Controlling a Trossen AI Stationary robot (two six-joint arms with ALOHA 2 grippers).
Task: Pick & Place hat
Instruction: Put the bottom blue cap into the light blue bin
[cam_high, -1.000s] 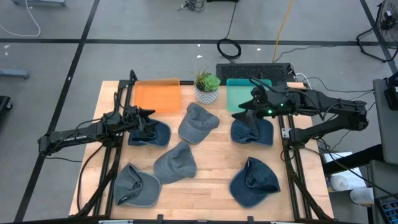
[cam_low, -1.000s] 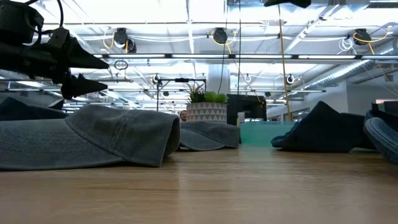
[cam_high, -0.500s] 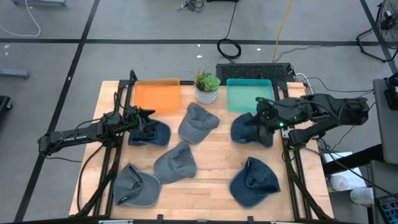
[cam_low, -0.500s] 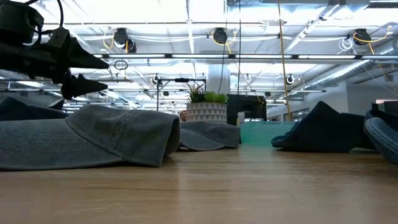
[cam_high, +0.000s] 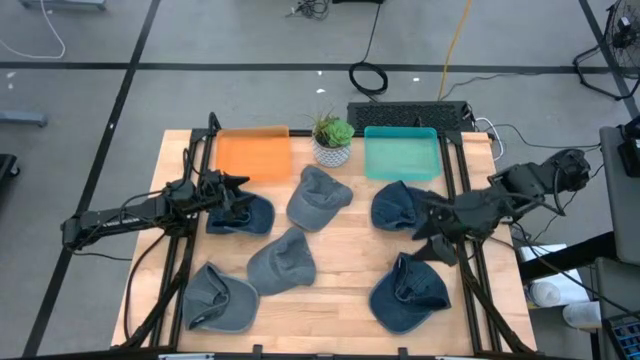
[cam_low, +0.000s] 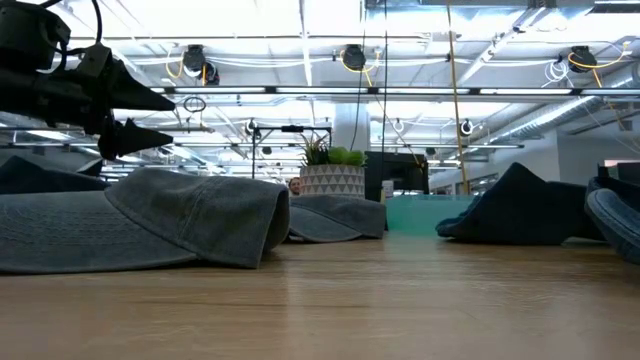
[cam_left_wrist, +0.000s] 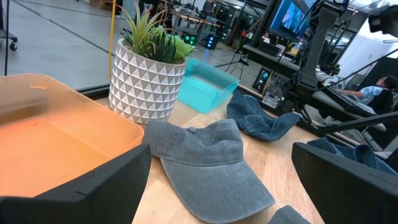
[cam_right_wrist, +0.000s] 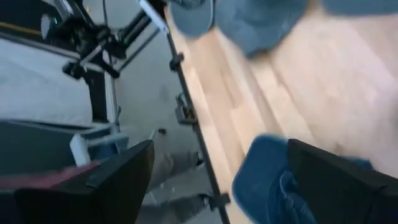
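The wooden bench (cam_high: 340, 270) carries six hats, with an orange bin (cam_high: 254, 154), a potted plant (cam_high: 332, 141) and a teal bin (cam_high: 401, 155) along its 12 o'clock edge. The right gripper (cam_high: 430, 240) hovers with fingers spread wide and empty between the dark blue hat (cam_high: 402, 208) at 2 o'clock and the one (cam_high: 408, 293) at 4 o'clock, touching neither. The left gripper (cam_high: 232, 197) waits at 9 o'clock over another dark blue hat (cam_high: 248, 216), fingers spread and empty.

- right gripper (cam_high: 432, 238) moves off the far-right blue hat (cam_high: 403, 209), back from near the teal bin (cam_high: 401, 153), now over the table's right edge between the two blue hats
- right arm folds back toward its base
- jaws apart now
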